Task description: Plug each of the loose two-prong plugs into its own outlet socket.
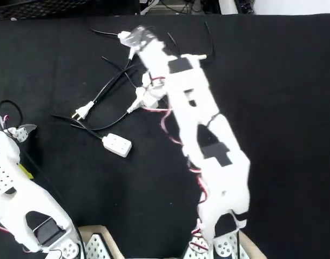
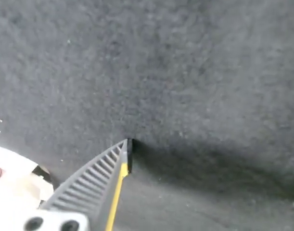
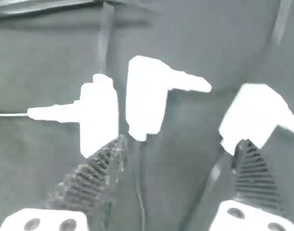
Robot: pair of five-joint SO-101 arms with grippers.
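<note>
Stretching from six o'clock toward twelve over the black cloth [image 1: 283, 108], the right arm [image 1: 208, 140] is covering part of the cable tangle [image 1: 116, 75]. The right gripper [image 3: 178, 144] is gaping wide, holding nothing, near white fittings [image 3: 147, 96] glaring too bright to identify. The left gripper [image 1: 21, 132] is sitting at eight o'clock, wide open. An outlet socket [image 1: 117, 144] is lying near nine o'clock, a two-prong plug [image 1: 81, 112] at its ten.

arms [image 1: 208, 140]: 2 | loose plug [image 1: 82, 111]: 1 | outlet socket [image 1: 117, 144]: 1 | others unclear
</note>
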